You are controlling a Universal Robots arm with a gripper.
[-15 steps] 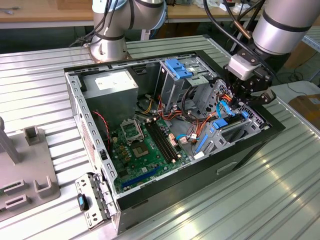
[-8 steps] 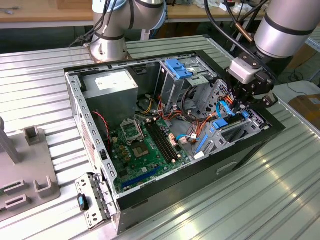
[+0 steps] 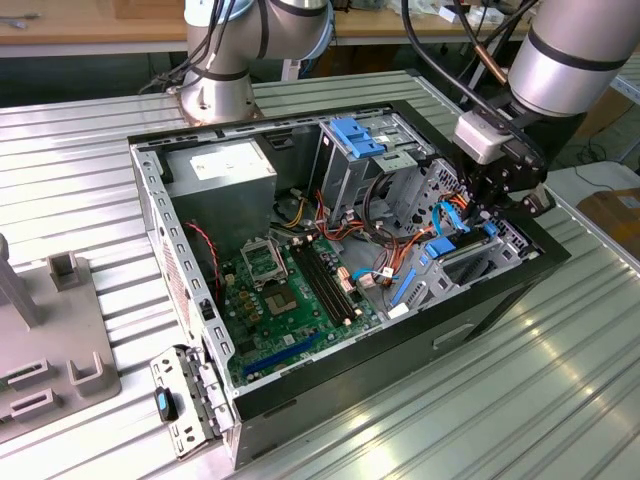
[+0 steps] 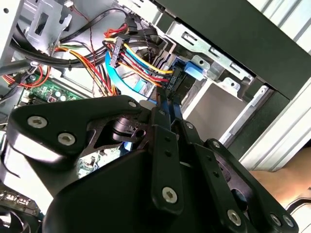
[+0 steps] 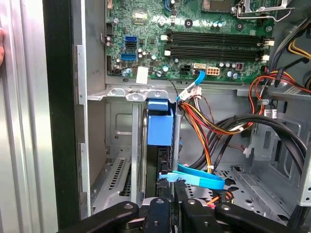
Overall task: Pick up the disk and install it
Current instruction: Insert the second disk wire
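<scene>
Your gripper (image 3: 497, 205) is down inside the case (image 3: 300, 395), at the bay on the exterior view's right, and the jaws look clamped on the disk (image 5: 159, 130), which stands on edge in the bay slot. In the first wrist view you can see its blue carrier end poking up between the bay walls, with the dark body below running down to the fingers (image 5: 160, 213). A flat blue cable (image 5: 201, 178) lies right beside it (easy to snag). I'd guess the disk is stiff, fairly heavy and shock-sensitive, with slick metal faces, so hold it by the carrier's long edges.
</scene>
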